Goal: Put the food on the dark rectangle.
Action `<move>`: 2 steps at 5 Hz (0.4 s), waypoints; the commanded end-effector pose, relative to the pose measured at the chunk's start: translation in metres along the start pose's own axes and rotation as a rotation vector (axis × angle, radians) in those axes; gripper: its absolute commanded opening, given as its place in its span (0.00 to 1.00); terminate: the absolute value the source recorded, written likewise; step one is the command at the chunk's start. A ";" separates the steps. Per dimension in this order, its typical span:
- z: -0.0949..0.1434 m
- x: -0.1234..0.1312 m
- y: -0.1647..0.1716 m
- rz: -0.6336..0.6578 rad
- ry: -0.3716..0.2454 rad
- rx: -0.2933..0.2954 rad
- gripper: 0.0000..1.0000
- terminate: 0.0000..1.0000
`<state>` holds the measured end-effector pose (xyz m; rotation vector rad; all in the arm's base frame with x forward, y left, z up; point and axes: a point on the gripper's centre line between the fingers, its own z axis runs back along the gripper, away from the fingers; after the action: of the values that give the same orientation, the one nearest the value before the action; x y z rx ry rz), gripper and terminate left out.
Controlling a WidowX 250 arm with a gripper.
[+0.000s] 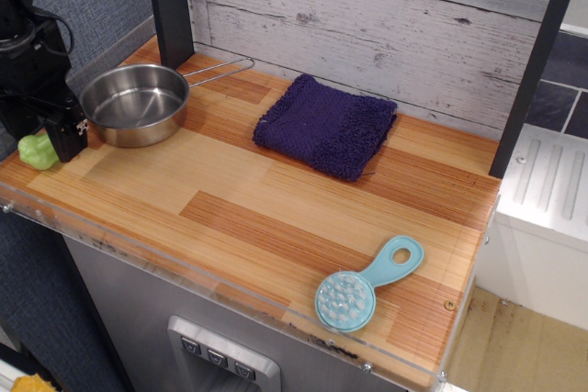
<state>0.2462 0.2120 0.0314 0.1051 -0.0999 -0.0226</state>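
Note:
The light-green toy broccoli [35, 151] lies at the far left edge of the wooden counter, partly hidden behind my black gripper [41, 133]. The gripper is low over it, with one finger [66, 139] on the broccoli's right side. The jaws look spread and not closed on it. The dark purple terry cloth [326, 126] lies flat at the back middle of the counter, far to the right of the gripper, with nothing on it.
A shiny steel pan [136, 104] with a wire handle stands just right of the gripper. A light-blue round scrubber [365, 285] lies at the front right. A dark post [170, 2] rises behind the pan. A clear lip edges the counter [239, 199].

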 end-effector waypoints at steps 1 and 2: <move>-0.008 0.003 0.000 -0.023 0.026 0.012 1.00 0.00; -0.014 0.001 -0.005 -0.022 0.035 0.004 0.00 0.00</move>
<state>0.2469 0.2065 0.0081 0.0938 -0.0490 -0.0282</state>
